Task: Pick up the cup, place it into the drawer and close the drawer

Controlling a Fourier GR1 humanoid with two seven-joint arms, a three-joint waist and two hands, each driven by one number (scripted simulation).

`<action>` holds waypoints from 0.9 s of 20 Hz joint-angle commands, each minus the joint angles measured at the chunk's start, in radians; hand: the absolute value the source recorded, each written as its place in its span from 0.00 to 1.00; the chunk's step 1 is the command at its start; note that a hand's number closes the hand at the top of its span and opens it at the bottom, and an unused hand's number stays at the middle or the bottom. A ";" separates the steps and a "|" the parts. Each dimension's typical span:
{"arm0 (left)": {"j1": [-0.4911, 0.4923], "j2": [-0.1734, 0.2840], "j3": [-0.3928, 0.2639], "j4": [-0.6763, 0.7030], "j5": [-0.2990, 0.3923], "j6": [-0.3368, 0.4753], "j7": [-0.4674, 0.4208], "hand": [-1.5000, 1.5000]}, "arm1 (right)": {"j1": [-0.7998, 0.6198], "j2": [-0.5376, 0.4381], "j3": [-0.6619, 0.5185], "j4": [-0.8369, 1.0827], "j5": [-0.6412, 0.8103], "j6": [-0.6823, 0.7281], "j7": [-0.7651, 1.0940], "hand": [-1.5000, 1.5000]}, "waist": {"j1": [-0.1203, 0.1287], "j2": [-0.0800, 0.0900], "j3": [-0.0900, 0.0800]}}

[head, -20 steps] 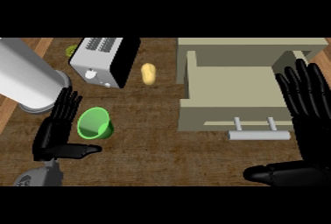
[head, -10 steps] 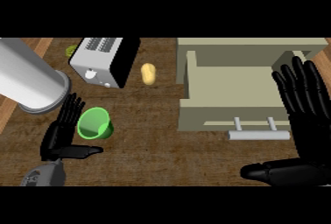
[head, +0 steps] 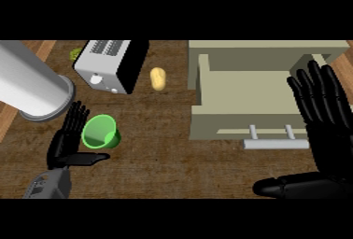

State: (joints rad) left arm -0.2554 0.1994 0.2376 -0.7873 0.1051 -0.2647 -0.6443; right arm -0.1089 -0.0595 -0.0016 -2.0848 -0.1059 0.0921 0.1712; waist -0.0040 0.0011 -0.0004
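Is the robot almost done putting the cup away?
No, it has barely started. The drawer is already open, with nothing seen inside. The green cup sits on the counter, not lifted. The left hand is open right beside it, about to grab. Lifting, placing it in the drawer and closing remain.

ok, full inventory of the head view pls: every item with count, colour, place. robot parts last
cup: 1, green, on the counter at left, beside the left hand's fingers, not held
toaster: 1, white and black, upper left
potato-like item: 1, yellow, between the toaster and the drawer
small green thing: 1, mostly hidden behind the toaster, cannot tell what it is
drawer: 1, beige, pulled open at right, nothing visible inside, pale handle at its front
counter: 1, dark brown wood grain
left forearm: 1, grey, lower left
left hand: 1, black, open, just left of the cup
right hand: 1, black, open, over the drawer's right side
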 commanded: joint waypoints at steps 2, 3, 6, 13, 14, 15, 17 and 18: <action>-0.039 0.042 0.020 0.174 -0.015 -0.028 -0.110 0.00 | 0.011 -0.020 -0.028 -0.020 -0.019 0.013 0.020 0.00 | -0.002 0.000 0.000; -0.073 0.035 0.013 0.134 -0.009 0.005 -0.049 0.00 | 0.019 -0.028 -0.051 -0.032 -0.049 0.026 0.020 0.00 | -0.001 -0.001 0.000; -0.060 0.029 -0.002 0.269 -0.047 -0.026 -0.175 0.00 | -0.030 -0.001 0.001 -0.008 -0.009 -0.006 0.041 0.00 | -0.001 0.000 0.000; -0.171 0.039 0.015 0.411 -0.048 -0.030 -0.254 0.00 | 0.022 -0.002 0.009 -0.056 -0.008 0.004 0.047 0.00 | -0.005 0.001 -0.001; -0.135 0.033 -0.001 0.385 -0.053 -0.040 -0.254 0.00 | -0.005 -0.026 -0.059 0.006 -0.052 0.029 0.000 0.00 | -0.002 0.000 0.000; -0.138 0.031 0.004 0.383 -0.043 -0.050 -0.255 0.00 | -0.034 -0.008 -0.032 0.073 -0.015 0.022 -0.042 0.00 | 0.000 0.001 0.000; -0.165 0.039 0.011 0.382 -0.025 -0.074 -0.213 0.00 | 0.041 -0.014 -0.022 0.019 -0.015 0.043 -0.037 0.00 | -0.002 0.000 0.000; -0.137 0.051 0.006 0.350 -0.022 -0.090 -0.208 0.00 | 0.030 -0.073 -0.128 0.010 -0.120 0.084 -0.007 0.00 | -0.001 -0.001 0.000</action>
State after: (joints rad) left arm -0.4013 0.2391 0.2442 -0.4140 0.0644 -0.2943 -0.8527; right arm -0.0991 -0.0878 -0.0523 -2.0722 -0.1528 0.1315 0.1642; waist -0.0064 0.0015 -0.0008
